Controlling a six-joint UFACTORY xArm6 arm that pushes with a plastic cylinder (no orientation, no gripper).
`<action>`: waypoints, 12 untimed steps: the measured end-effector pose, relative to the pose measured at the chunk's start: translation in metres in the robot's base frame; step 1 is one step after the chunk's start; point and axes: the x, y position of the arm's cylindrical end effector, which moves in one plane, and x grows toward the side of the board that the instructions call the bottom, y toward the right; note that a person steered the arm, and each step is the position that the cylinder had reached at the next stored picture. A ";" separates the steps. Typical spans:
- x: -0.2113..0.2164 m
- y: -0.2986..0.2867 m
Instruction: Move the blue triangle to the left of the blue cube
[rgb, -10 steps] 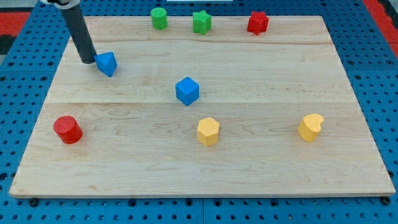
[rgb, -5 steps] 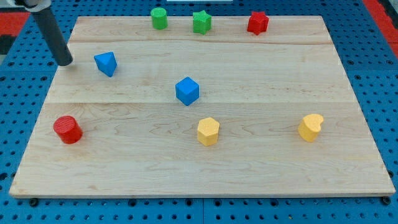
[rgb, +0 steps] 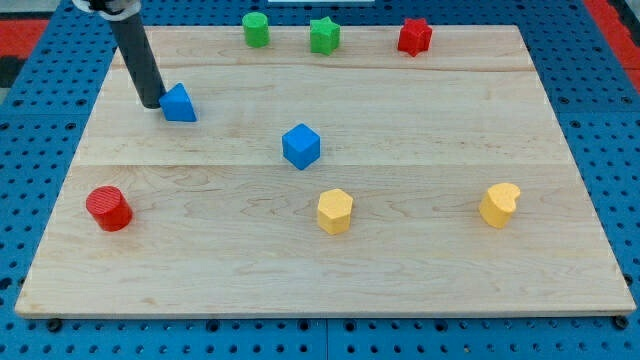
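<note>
The blue triangle (rgb: 179, 103) lies on the wooden board (rgb: 420, 270) at the upper left. My tip (rgb: 151, 103) is right at its left side, touching or nearly touching it. The dark rod rises from the tip toward the view's top left. The blue cube (rgb: 301, 146) sits near the board's middle, well to the right of the triangle and a little lower.
A green cylinder (rgb: 256, 29), a green star (rgb: 324, 35) and a red star (rgb: 414, 36) line the top edge. A red cylinder (rgb: 108, 208) sits at the lower left. A yellow hexagon (rgb: 335, 211) and a yellow heart (rgb: 500, 205) lie lower right.
My tip swung out left away from the triangle, then came back against its left side. The blue triangle has shifted slightly right and turned. The other blocks have not moved.
</note>
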 end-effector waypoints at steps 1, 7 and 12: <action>0.008 0.018; -0.005 0.074; 0.073 0.132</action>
